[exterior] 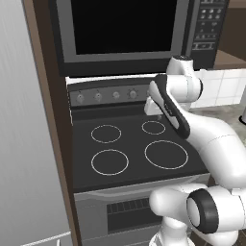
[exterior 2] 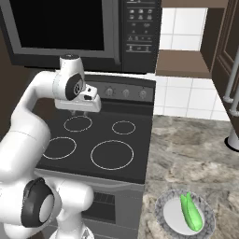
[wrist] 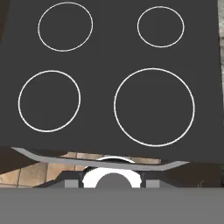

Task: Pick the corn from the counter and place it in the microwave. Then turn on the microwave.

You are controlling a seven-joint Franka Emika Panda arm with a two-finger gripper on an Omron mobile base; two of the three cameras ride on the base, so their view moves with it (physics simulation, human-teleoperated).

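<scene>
Gripper (exterior 2: 80, 110) is hovering over the stovetop (exterior 2: 98, 140), pointing down; can't tell jaw opening. Corn (exterior 2: 191, 213) is lying in a bowl (exterior 2: 169, 215) on the counter (exterior 2: 186, 149), well apart. Microwave (exterior 2: 79, 28) door is sitting closed.

The microwave (exterior 2: 79, 28) looks like dark plastic with a glossy black window door and a matt button panel; the stovetop (wrist: 113, 74) is smooth black glass, flat in finish, its rings thin white lines; the oven (exterior: 125, 211) under it reads as brushed grey metal, as does the knob row along its back edge; the counter (exterior 2: 186, 149) is grey-beige marbled stone, polished smooth; the backsplash (exterior 2: 182, 28) is glossy white tile; the cabinets (exterior 2: 228, 42) are dark brown wood, matt; near the counter's front edge the corn (exterior 2: 191, 212) has a bright green, smooth, waxy-looking husk, lying on a pale plate (exterior 2: 170, 217) with a speckled grey rim.
</scene>
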